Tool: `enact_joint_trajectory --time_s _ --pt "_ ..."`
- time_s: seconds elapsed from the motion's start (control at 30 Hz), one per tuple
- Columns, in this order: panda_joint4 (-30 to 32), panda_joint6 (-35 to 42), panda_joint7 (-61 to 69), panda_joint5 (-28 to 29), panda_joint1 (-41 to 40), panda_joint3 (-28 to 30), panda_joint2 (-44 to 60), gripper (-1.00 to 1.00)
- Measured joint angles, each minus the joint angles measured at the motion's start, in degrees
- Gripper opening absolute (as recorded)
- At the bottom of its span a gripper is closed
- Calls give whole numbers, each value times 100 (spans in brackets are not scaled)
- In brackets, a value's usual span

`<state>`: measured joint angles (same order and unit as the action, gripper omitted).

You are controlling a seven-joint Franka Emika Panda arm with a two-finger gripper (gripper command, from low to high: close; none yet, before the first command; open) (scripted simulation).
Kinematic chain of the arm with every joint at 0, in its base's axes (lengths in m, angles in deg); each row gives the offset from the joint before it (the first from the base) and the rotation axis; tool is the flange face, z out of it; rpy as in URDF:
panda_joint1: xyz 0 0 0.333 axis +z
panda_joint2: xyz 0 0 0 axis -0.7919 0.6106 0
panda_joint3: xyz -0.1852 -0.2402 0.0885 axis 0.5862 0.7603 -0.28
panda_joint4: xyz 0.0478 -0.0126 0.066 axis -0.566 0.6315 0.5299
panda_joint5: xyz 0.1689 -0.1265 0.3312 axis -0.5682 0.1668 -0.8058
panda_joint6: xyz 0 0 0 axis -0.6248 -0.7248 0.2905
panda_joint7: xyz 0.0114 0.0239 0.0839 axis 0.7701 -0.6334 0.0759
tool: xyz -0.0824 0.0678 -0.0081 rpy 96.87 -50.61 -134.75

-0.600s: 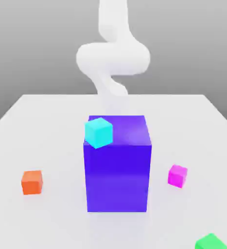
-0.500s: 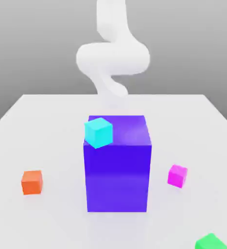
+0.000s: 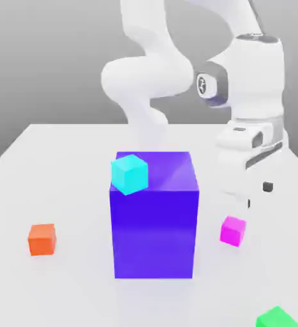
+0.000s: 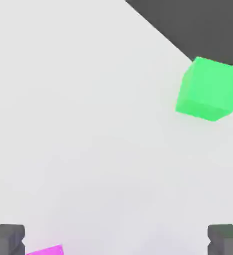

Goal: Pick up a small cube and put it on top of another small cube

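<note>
The small magenta-pink cube (image 3: 233,230) rests on the white table (image 3: 62,191), to the exterior view's right of the big blue-purple block (image 3: 155,217). My gripper (image 3: 258,195) hangs just above and slightly right of it, open, with nothing between its fingers. In the hand view the two dark fingertips (image 4: 6,239) stand far apart and one corner of the magenta cube (image 4: 44,250) peeks in near one of them. A cyan small cube (image 3: 129,174) sits on the block's top at its front left corner. An orange small cube (image 3: 42,239) lies on the table at the exterior view's left.
A green cube (image 3: 275,317) lies near the table's front right corner; in the hand view the green cube (image 4: 208,88) sits close to the table's edge. The tall blue-purple block stands mid-table, left of my hand. The white arm (image 3: 148,76) rises behind it.
My hand and forearm have come into the exterior view at the right, down over the magenta cube. None of the cubes has moved.
</note>
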<state>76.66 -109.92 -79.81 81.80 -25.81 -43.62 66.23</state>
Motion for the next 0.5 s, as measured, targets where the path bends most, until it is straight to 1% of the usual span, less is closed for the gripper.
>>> enact_joint_trajectory --time_s 0.07,0.13,0.23,0.33,0.37,0.5 --pt "263 -311 -2 218 108 -139 379 0" --pt "286 -640 -163 530 185 -99 786 0" --pt "194 -1135 -504 1044 481 364 1407 0" --pt "87 -1645 -637 1203 973 887 2024 0" --pt "63 -1761 -648 1204 1073 982 2164 -100" --pt "63 -1758 -658 1215 1070 982 2164 -100"
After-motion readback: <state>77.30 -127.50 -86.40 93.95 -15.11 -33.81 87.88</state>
